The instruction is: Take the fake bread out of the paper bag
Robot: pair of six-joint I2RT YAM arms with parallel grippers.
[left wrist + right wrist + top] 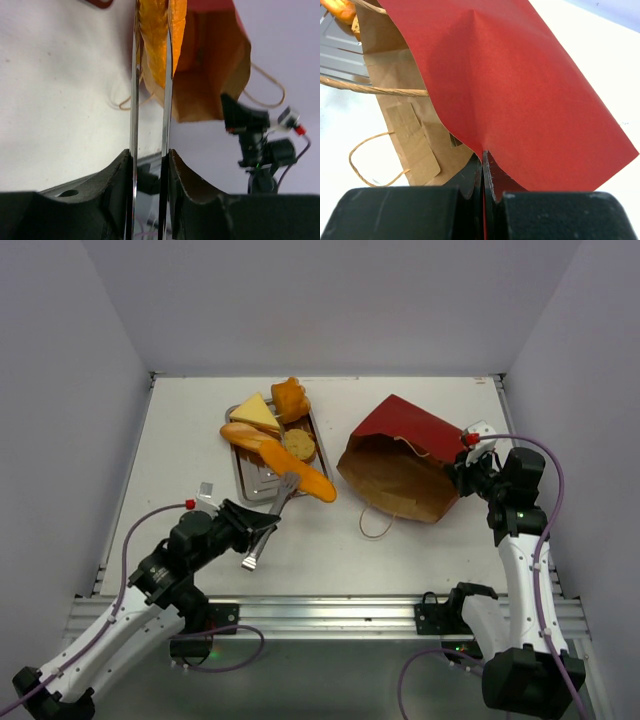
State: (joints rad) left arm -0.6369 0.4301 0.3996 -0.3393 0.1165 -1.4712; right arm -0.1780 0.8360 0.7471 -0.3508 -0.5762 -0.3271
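- Your left gripper [261,533] is clamping its fingers narrowly around tongs [280,502].
- Those tongs are pinching a long loaf [305,477] in the air above the tray [250,481] rim, with other bread [256,412] sitting on that tray.
- Your right gripper [483,167] is pinching the paper bag [510,90] wall, fingers fully together, the bag lying sideways.

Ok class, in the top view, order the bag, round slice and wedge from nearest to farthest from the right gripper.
1. Bag, pinched by the right gripper.
2. Round slice, tray's right side.
3. Wedge, tray's far left.
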